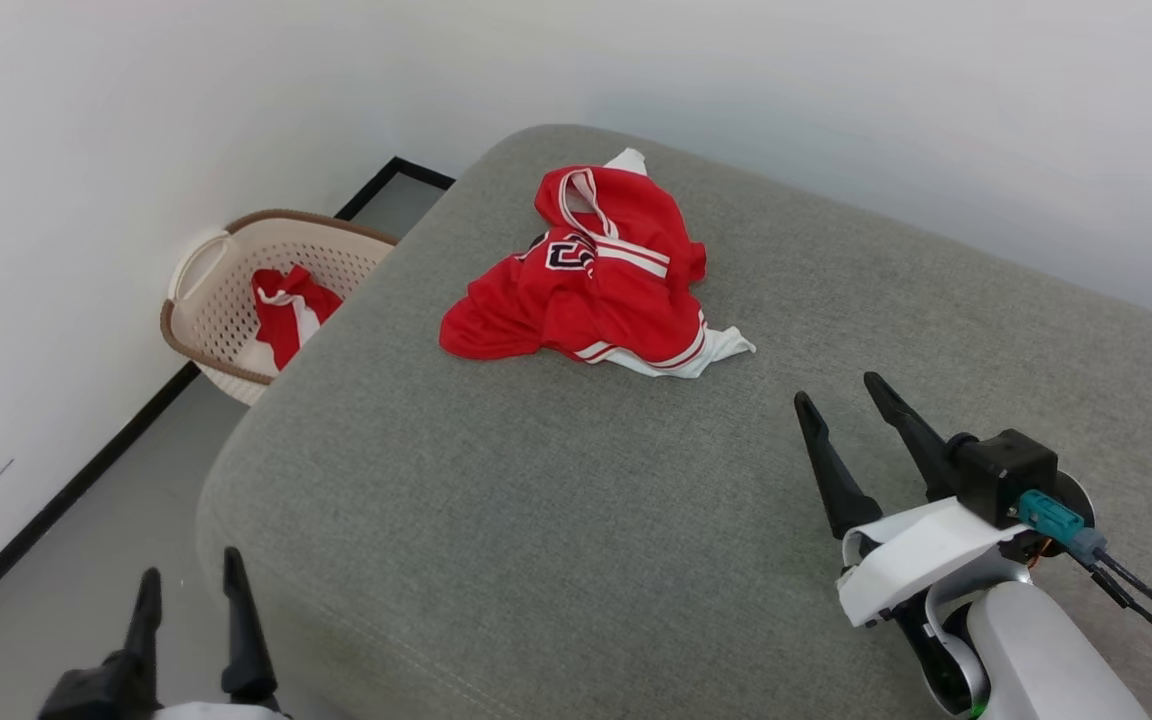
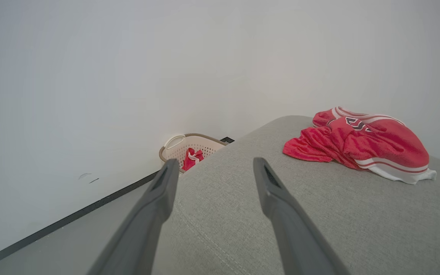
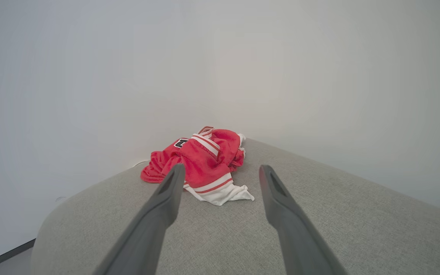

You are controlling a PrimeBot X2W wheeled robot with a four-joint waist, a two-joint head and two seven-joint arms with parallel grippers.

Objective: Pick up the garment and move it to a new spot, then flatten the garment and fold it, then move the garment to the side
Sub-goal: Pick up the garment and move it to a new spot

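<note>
The red jersey-style T-shirt with white sleeves and striped trim (image 1: 586, 290) lies crumpled on the grey upholstered ottoman (image 1: 536, 520), towards its far left corner and clear of every edge. It is a heap, not a flat sheet, so it has no clean long axis. Its widest line runs along its near side, from a red fold on the left to a white sleeve on the right. The striped neck opening sits at the far end.

The right pincer (image 1: 836, 390) is the nearer one. It hovers over the ottoman's right half with its fingers pointing at the shirt, and the white sleeve is the part closest to it. In the right wrist view the shirt (image 3: 201, 164) sits straight ahead, just left of centre between the fingers of that pincer (image 3: 222, 168). The jaws are spread wide, released, holding and touching nothing.

The left pincer (image 1: 190, 562) hangs by the ottoman's near left corner, well apart from the shirt. From its own camera the shirt (image 2: 361, 147) lies ahead and off to the right of its fingers (image 2: 215, 162). It too is fully released and empty.

I judge the pick-up falls to the left arm, reaching forward and to the right.
</note>
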